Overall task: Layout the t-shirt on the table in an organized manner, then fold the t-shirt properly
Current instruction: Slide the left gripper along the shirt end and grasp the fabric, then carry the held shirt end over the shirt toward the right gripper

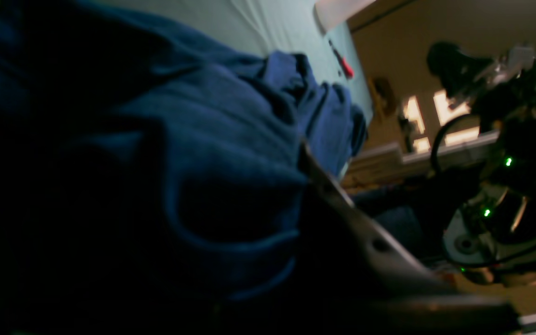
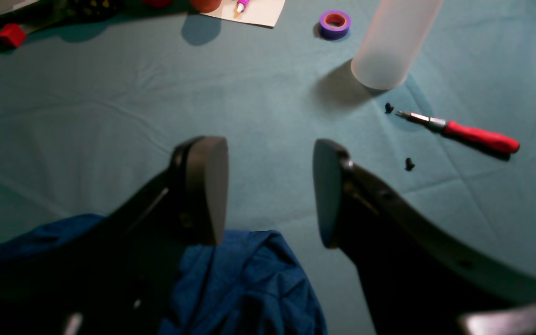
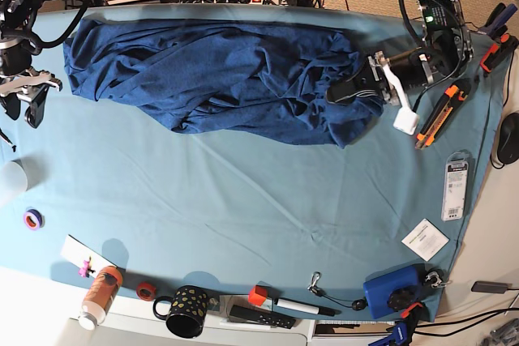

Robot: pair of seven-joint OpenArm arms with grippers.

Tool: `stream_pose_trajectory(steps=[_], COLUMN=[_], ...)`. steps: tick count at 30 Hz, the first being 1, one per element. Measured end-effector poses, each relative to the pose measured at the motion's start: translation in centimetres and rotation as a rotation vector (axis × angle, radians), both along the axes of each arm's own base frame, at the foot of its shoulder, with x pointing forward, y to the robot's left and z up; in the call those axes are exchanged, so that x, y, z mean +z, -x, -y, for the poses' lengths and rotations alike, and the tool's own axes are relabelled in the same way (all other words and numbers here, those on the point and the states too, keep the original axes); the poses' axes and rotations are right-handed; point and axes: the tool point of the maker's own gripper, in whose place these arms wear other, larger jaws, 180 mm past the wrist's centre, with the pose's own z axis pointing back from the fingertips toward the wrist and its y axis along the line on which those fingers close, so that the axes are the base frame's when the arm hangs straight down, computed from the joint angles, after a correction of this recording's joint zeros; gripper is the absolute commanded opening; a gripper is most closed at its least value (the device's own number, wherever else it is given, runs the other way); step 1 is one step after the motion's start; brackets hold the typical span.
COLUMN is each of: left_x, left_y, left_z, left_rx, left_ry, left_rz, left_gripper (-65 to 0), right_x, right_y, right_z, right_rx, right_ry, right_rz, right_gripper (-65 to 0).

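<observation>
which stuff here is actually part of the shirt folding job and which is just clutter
Part of the job:
t-shirt
table
left end effector, shut on the t-shirt
right end effector, open

Just lying about:
red-handled tool
purple tape roll
spotted black mug
blue box
white tube

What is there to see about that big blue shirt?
The t-shirt is dark navy, of soft heathered fabric, lying crumpled and creased in a long heap across the far side of the table, not yet spread flat. Its right end bunches where the left gripper pinches it, jaws shut. The right gripper hangs open above the shirt's other end, clear of the cloth.
</observation>
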Motion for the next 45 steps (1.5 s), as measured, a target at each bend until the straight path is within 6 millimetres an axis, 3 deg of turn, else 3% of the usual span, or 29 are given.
stream_pose_trajectory(steps=[4, 10, 21, 28, 31, 32, 33, 38, 45], left_x=[0.4, 0.8, 3.0, 1.9, 1.8, 1.8, 2.0, 2.3, 4.9], left_y=[0.9, 2.6, 3.6, 4.5, 4.6, 4.5, 4.3, 3.7, 5.2], left_z=[2.7, 8.9, 19.6, 21.5, 21.9, 22.0, 22.1, 23.0, 27.0], left_rx=[-0.098, -0.251, -0.52, -0.604, -0.608, -0.599, -0.586, -0.548, -0.59], left_ry=[0.005, 0.047, -0.031, -0.148, -0.161, -0.159, -0.155, -0.163, -0.091], left_rz=[0.013, 0.019, 0.192, 0.256, 0.272, 0.278, 0.286, 0.332, 0.382], left_gripper=[-65.0, -65.0, -65.0, -65.0, -36.7, -29.8, -27.5, -27.5, -27.6], right_x=[0.0, -0.4, -1.3, -1.2, -1.2, -1.2, -1.2, -1.1, -1.1], right_y=[0.1, 1.1, 2.1, 2.1, 2.1, 2.1, 2.1, 1.9, 1.9], right_z=[0.2, 2.4, 2.5, 2.4, 2.4, 2.4, 2.4, 2.1, 2.1], right_rx=[-0.007, -0.141, -0.14, -0.139, -0.139, -0.138, -0.136, -0.124, -0.125], right_ry=[0.007, 0.034, 0.045, 0.045, 0.044, 0.044, 0.043, 0.031, 0.029], right_rz=[-0.004, -0.04, -0.079, -0.077, -0.078, -0.077, -0.074, -0.061, -0.059], right_gripper=[-35.6, -35.6, -35.6, -35.6, -35.6, -35.6, -35.6, -35.6, -35.6])
